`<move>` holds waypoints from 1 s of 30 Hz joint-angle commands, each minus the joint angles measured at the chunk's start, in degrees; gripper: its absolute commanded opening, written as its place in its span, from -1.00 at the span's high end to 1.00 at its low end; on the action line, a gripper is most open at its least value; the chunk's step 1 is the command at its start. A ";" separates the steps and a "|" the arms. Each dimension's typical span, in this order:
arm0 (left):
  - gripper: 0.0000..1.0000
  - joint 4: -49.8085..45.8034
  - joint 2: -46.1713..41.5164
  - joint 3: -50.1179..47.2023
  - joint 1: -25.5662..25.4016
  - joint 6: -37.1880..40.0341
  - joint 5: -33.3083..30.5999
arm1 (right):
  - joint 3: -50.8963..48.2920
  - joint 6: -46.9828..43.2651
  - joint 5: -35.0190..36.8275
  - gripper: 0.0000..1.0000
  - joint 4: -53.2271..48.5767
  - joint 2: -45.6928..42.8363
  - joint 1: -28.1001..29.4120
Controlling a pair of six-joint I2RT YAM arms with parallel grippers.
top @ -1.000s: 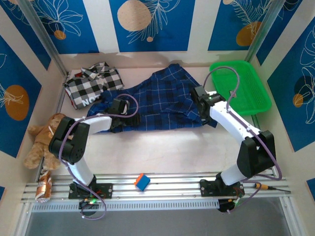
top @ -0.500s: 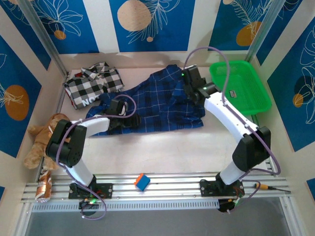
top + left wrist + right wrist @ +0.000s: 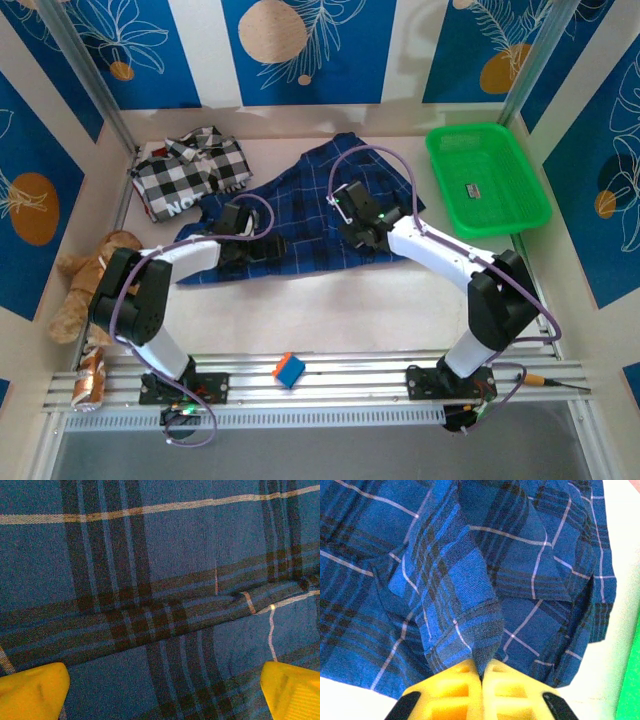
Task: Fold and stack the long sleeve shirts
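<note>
Two grippers over the dark blue plaid shirt (image 3: 300,205), spread mid-table: my right gripper (image 3: 481,672) pinches a raised fold of cloth, my left gripper (image 3: 162,690) hangs spread wide over flat fabric, so I'd carry the fold across low, with the left pinning.

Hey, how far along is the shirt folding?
Done: nothing stacked yet. In hand: the right gripper pinches a fold of the blue plaid shirt; the left gripper is open over it. Left: the checked shirt lies folded, not yet stacked.
</note>
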 commanded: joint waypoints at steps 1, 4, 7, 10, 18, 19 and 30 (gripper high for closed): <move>-0.98 -3.08 -2.28 -0.61 0.61 -2.35 1.81 | 1.11 -1.47 -3.46 0.99 2.08 -1.16 2.02; -0.99 -2.89 -4.22 -1.20 0.60 -3.75 1.72 | 2.79 -0.88 -6.74 0.93 1.04 0.81 3.94; -1.00 -3.32 -6.59 -1.86 0.94 -5.13 0.82 | 4.76 1.35 -9.14 0.87 0.75 3.68 5.74; -1.00 -3.77 -9.78 -3.13 1.85 -6.74 -0.21 | 8.52 5.07 -12.86 0.76 0.23 6.85 7.18; -1.00 -8.53 -19.94 -4.87 6.73 -7.07 -1.70 | 20.08 15.83 -25.47 -0.02 -0.77 12.79 8.10; -1.00 -9.27 -20.72 -4.64 7.25 -6.46 -1.79 | 20.60 16.49 -25.84 -0.12 -1.10 12.80 7.97; -1.00 -15.45 -10.87 5.79 4.15 3.52 5.23 | 7.74 24.06 -24.48 -0.98 -7.01 -4.16 -0.19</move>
